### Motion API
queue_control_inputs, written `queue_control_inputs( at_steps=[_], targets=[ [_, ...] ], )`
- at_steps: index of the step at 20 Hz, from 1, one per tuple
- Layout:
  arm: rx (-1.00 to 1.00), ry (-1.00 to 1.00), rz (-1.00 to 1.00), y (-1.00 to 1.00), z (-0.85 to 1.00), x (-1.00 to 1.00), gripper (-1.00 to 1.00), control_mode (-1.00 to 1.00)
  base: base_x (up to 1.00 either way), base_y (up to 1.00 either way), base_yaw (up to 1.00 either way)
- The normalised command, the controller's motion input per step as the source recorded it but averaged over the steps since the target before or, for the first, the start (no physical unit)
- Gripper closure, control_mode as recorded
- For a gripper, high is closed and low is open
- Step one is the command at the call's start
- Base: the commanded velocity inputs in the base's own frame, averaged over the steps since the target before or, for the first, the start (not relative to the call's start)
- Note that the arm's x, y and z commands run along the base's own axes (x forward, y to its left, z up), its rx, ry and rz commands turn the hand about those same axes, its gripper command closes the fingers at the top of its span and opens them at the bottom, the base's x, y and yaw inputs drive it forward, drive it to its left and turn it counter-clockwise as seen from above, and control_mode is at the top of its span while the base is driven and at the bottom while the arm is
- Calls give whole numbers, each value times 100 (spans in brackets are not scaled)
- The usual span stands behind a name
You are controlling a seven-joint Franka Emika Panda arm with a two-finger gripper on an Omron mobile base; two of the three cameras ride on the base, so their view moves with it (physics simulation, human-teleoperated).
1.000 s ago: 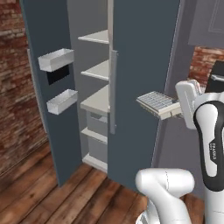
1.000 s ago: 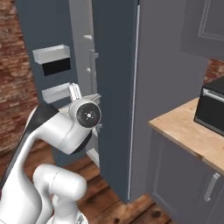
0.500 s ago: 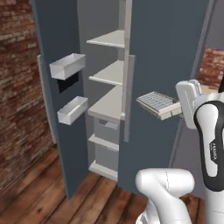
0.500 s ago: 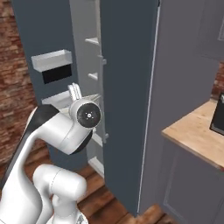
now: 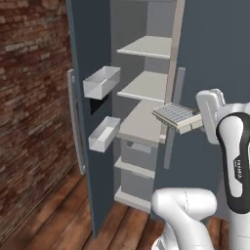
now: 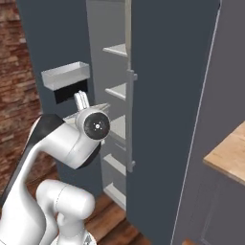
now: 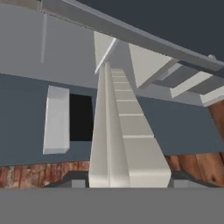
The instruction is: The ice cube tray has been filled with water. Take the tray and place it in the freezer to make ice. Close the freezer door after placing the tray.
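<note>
Riding level in the gripper (image 5: pixel 195 121), the ice cube tray (image 5: pixel 174 114) is clamped by its near end between the jaws and pokes out toward the open freezer (image 5: pixel 146 93); in the hand view the tray (image 7: pixel 120 135) runs straight away from the fingers, edge-on. Against the pictures of a second ago, the whole scene has slid and grown in both base views, so the base has driven closer and more squarely in front of the compartment, while the tray sits in the same spot beside the arm. That puts the middle white shelf (image 5: pixel 141 124) just beyond the tray's far end, so I judge the carry nearly over and the placing next. The freezer door (image 5: pixel 85 122) stands swung wide, its two white door bins (image 5: pixel 101 82) facing in. No readable writing anywhere; a small dark mark on the forearm is too blurred to read.
</note>
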Motion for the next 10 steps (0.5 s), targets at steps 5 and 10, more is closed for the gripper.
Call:
queue_control_inputs(
  at_steps=[5, 10],
  targets=[
    [0, 0, 0, 0, 0, 0, 100, 100, 38, 30, -15],
    [0, 0, 0, 0, 0, 0, 100, 100, 33, 19, -15]
  ],
)
